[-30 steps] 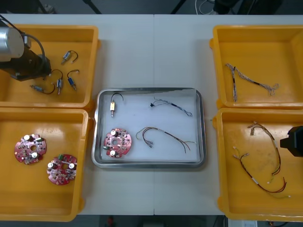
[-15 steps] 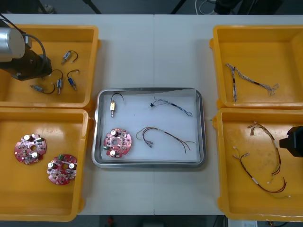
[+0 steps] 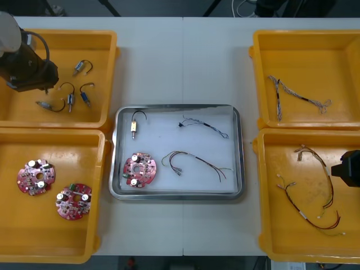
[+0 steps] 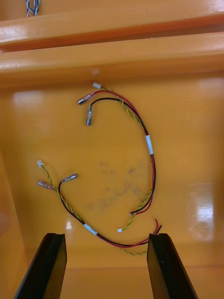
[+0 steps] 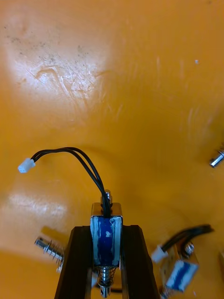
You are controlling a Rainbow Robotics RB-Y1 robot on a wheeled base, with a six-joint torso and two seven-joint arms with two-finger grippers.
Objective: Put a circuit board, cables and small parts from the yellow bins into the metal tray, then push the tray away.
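Left wrist view shows your left gripper [image 5: 106, 230] pinched narrowly on a small metal part [image 5: 106, 245], blue-wrapped with a black two-wire lead, seemingly off the floor of the far left yellow bin [image 3: 22, 112]. In the front view that arm has shifted up and outward over the last second, so the lift looks underway. The metal tray [image 3: 179, 107] already holds a red circuit board [image 3: 139, 169], a twisted cable [image 3: 205, 126], a red and yellow cable [image 3: 197, 162] and another part [image 3: 134, 127]; carry this one across next. Your right gripper [image 4: 106, 236] waits wide open, holding nothing, over the loose cables [image 4: 151, 154] in its bin.

Bright, even overhead light casts faint shadows on the table [image 3: 183, 56], with white glare patches on the floors of the yellow bins [image 5: 56, 74].
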